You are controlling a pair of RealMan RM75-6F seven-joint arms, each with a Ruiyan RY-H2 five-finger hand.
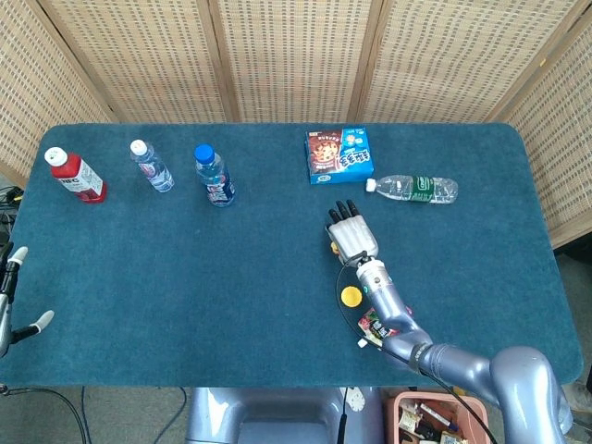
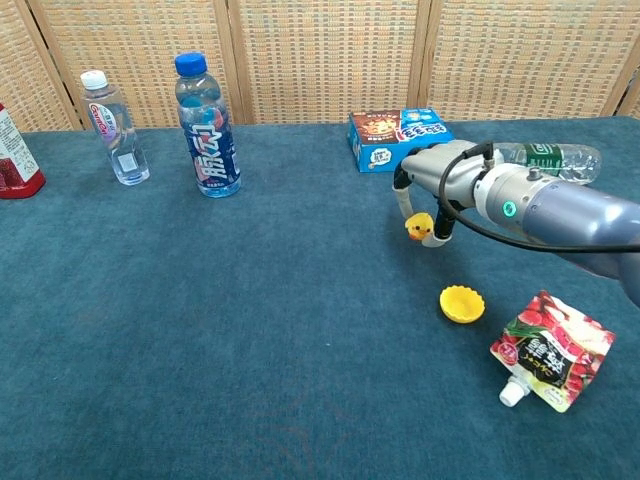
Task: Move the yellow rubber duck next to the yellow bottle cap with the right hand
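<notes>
The yellow rubber duck (image 2: 419, 227) is pinched between the thumb and the fingers of my right hand (image 2: 436, 182), low over the blue cloth. In the head view the right hand (image 1: 352, 240) lies palm down over the duck and hides nearly all of it. The yellow bottle cap (image 2: 461, 303) lies open side up on the cloth, nearer to me than the duck and slightly right; in the head view the cap (image 1: 351, 296) sits just below the wrist. My left hand (image 1: 11, 298) shows at the far left table edge, fingers apart and holding nothing.
A white-capped red bottle (image 1: 76, 176), a clear bottle (image 1: 151, 166) and a blue-capped bottle (image 1: 214, 176) stand at the back left. A snack box (image 1: 339, 155) and a lying green-labelled bottle (image 1: 416, 189) are behind the right hand. A red drink pouch (image 2: 548, 350) lies right of the cap.
</notes>
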